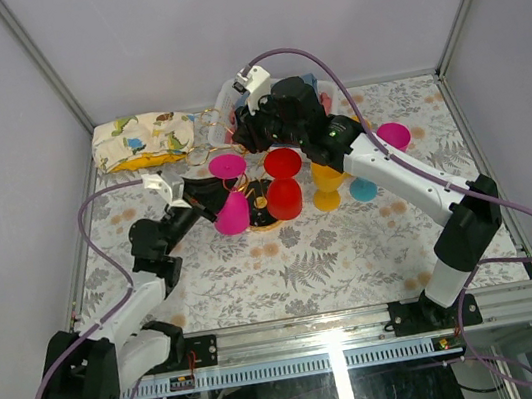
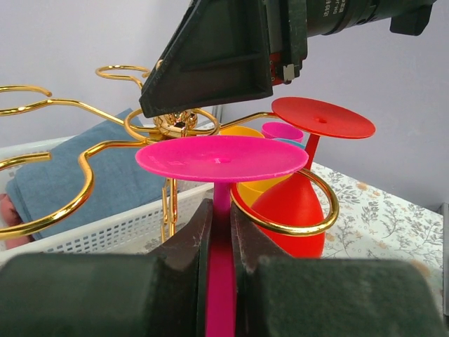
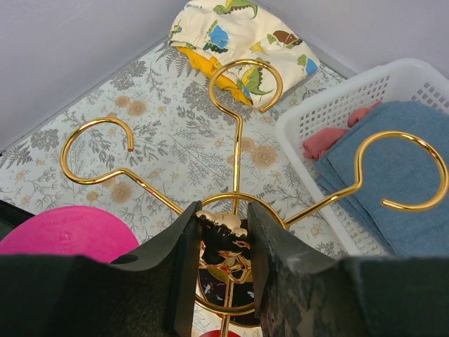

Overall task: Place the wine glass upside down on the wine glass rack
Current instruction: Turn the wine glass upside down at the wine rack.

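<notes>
My left gripper [image 2: 222, 235] is shut on the stem of a pink wine glass [image 2: 221, 158], held upside down with its round foot on top. The glass [image 1: 231, 211] hangs at the left side of the gold wine glass rack [image 1: 258, 199], its stem just left of an empty loop; a red upside-down glass [image 2: 295, 203] hangs from another loop. Whether the pink stem sits inside a loop I cannot tell. My right gripper [image 3: 223, 232] is shut on the rack's gold top knob [image 3: 223, 223], above the loop-ended arms [image 3: 242, 126]. From above, the left gripper [image 1: 207, 197] and the right gripper [image 1: 251, 139] flank the rack.
A yellow glass [image 1: 328, 186] stands right of the rack, with a teal one [image 1: 364, 189] and another pink one [image 1: 394, 136] further right. A white basket [image 3: 330, 105] with blue and pink cloths sits behind the rack. A dinosaur-print pouch [image 1: 145, 138] lies at the back left.
</notes>
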